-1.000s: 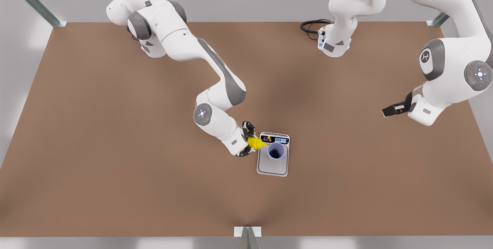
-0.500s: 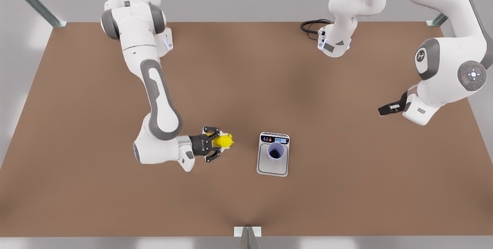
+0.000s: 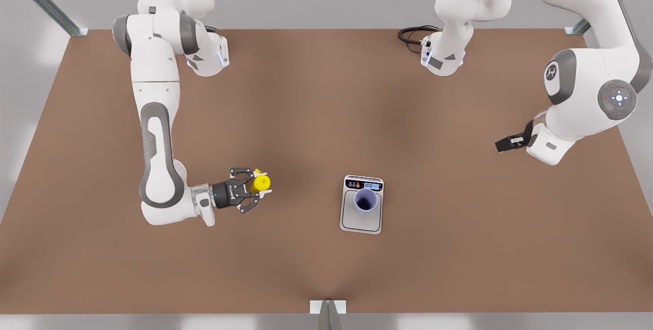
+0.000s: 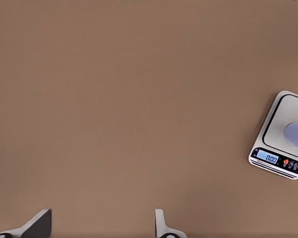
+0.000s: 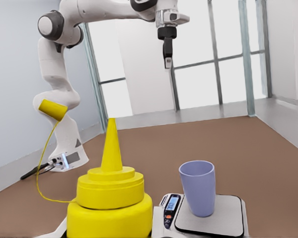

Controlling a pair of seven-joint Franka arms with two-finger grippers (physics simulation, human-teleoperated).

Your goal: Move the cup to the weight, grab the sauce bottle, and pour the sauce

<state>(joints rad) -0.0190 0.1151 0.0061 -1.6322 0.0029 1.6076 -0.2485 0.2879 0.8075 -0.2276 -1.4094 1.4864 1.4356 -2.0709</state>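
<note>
R gripper (image 3: 258, 186) is closed on sauce bottle (image 3: 262, 182), nozzle up. Cup (image 3: 365, 201) stands on weight (image 3: 361, 224), well apart toward the front view's right; R arm is nearer. L gripper (image 3: 503, 144) waits far off, fingers apart, empty.

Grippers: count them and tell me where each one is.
2. The right gripper is at the yellow bottle, on the front view's left. The left gripper waits, open, above the table on the front view's right.
</note>
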